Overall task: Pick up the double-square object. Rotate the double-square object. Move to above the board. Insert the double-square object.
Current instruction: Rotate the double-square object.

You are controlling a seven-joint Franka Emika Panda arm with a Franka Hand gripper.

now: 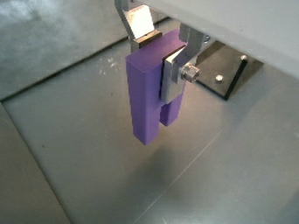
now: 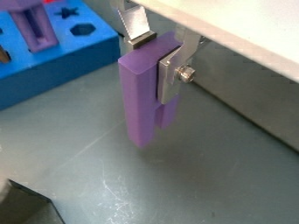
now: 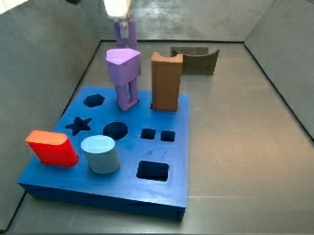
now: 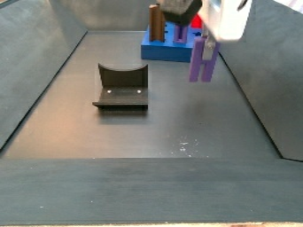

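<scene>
The pincer [image 2: 158, 54] is clamping the double-square object [image 2: 149, 94] upright, hanging above the worktop [image 2: 176, 175] beside the board [image 2: 65, 66]; a descent here would bring its end down on the bare worktop.

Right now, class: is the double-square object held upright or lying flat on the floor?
Upright. The double-square object hangs vertically, clamped near its top by the gripper, with its lower end clear of the grey floor in both wrist views.

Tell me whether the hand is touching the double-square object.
Touching. In both wrist views the hand has its silver fingers clamped flat on opposite faces of the double-square object, which hangs off the floor.
</scene>
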